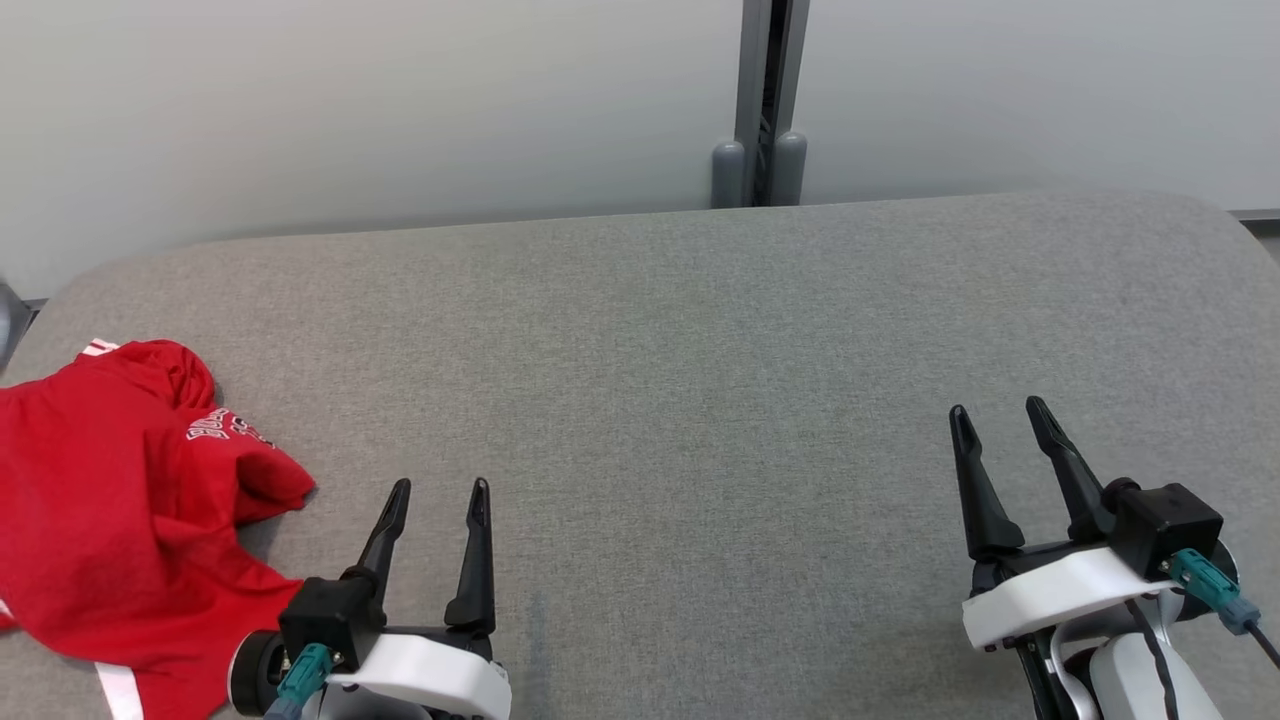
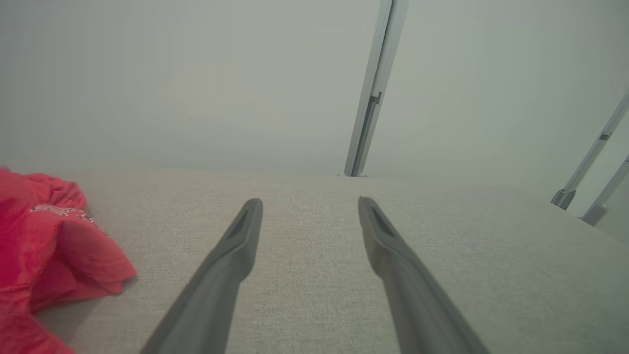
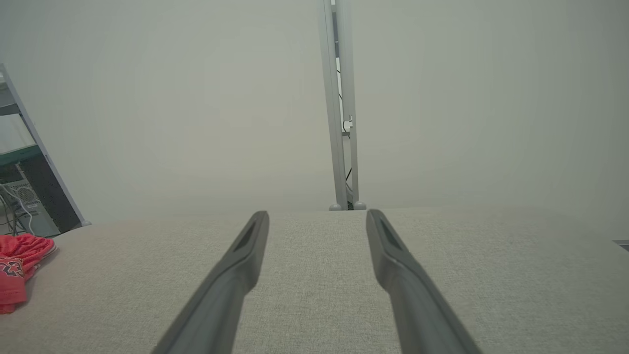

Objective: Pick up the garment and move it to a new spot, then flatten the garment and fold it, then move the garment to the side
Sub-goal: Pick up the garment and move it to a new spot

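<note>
I see the garment [image 1: 110, 500] crumpled beside my left hand [image 1: 440, 485]. Both it and my right hand [image 1: 998, 406] are released, empty

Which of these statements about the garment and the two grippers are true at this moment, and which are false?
1. The garment lies at the left end of the grey padded surface. True.
2. The left gripper is shut on the garment. False: its jaws stand open and hold nothing.
3. The right gripper is open over a bare part of the surface. True.
4. The garment is folded flat. False: it lies bunched up.
</note>
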{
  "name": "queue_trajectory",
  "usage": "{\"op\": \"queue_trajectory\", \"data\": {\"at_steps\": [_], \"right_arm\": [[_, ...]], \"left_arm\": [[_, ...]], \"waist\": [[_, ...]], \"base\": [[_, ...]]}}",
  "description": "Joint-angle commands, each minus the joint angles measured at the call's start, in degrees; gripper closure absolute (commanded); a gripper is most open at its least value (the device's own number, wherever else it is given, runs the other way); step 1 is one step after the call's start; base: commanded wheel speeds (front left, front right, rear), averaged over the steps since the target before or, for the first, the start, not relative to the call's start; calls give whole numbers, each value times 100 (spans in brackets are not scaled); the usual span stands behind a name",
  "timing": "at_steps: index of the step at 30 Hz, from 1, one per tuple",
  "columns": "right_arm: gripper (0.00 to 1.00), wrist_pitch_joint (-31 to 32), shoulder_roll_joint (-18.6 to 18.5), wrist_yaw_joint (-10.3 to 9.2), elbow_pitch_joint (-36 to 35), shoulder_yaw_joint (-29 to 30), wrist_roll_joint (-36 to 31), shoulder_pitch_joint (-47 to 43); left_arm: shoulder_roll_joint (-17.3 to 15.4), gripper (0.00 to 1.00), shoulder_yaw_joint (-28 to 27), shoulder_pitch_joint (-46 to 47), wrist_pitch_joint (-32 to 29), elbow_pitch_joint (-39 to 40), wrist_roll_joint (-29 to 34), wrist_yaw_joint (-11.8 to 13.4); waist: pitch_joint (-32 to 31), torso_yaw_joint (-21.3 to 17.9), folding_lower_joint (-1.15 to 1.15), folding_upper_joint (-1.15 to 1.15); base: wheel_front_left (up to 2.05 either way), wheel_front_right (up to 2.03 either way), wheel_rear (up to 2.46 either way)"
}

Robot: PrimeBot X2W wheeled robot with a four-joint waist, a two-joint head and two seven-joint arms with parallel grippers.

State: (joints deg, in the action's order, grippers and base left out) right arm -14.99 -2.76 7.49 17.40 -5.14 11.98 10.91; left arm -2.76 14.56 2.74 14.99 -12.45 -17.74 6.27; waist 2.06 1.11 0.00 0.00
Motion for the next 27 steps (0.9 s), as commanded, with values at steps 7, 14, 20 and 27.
{"op": "queue_trajectory", "data": {"at_steps": [7, 14, 20, 27], "right_arm": [[0, -29, -27, 0, -96, -51, -72, -78], [0, -29, -26, 0, -123, -261, -78, -108], [0, -29, -28, 0, -122, -440, -39, -151], [0, -29, -26, 0, -91, -672, 111, -248]], "left_arm": [[-24, 0, -78, 41, 30, 12, 70, 18], [-23, 0, -265, -85, 29, 21, 152, 38], [-21, 0, -445, -159, 30, 38, 230, 13], [-23, 0, -664, -305, 30, 102, 353, -58]], "waist": [[22, 544, 0, 0], [-46, 1188, 0, 0], [-143, 1667, 0, 0], [-299, 2322, 0, 0]], "base": [[0, 0, 0], [0, 0, 0], [0, 0, 0], [0, 0, 0]]}}
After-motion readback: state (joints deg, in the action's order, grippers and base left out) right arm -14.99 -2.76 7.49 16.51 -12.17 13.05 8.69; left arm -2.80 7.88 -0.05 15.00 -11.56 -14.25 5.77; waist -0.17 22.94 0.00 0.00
